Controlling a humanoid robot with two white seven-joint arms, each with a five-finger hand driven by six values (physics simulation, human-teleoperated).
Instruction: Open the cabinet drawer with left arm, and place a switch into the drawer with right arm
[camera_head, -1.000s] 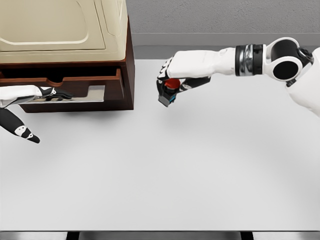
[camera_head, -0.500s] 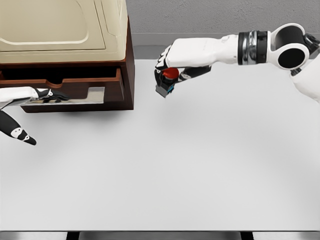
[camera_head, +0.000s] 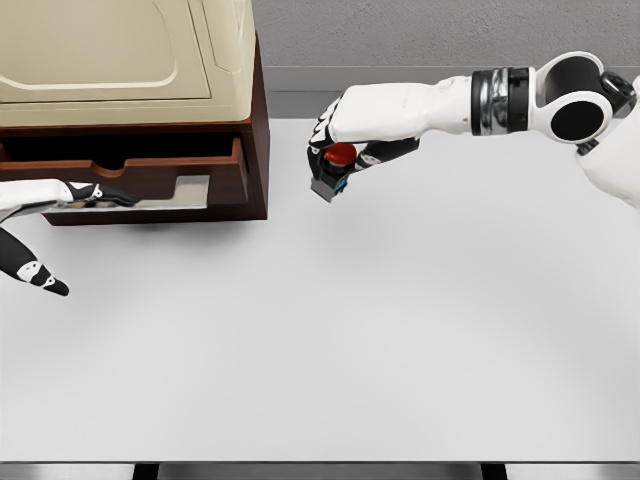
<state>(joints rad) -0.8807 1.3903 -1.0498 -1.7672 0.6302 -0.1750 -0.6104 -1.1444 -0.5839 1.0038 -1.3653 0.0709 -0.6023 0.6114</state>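
A cream and brown cabinet (camera_head: 150, 60) stands at the back left of the white table (camera_head: 330, 330). Its brown drawer (camera_head: 190, 175) is pulled out a little, with a metal handle plate on the front. My left hand (camera_head: 60, 210) is at the left edge by the drawer front, fingers spread, holding nothing. My right hand (camera_head: 335, 150) hovers above the table just right of the cabinet, shut on the switch (camera_head: 335, 170), a dark box with a red button on top.
A grey wall runs behind the table. The cabinet's right side stands close to the held switch. The table's front edge is at the bottom of the view.
My right hand has carried the switch up and slightly left toward the cabinet. My left hand has slid a little further left, toward the picture's edge.
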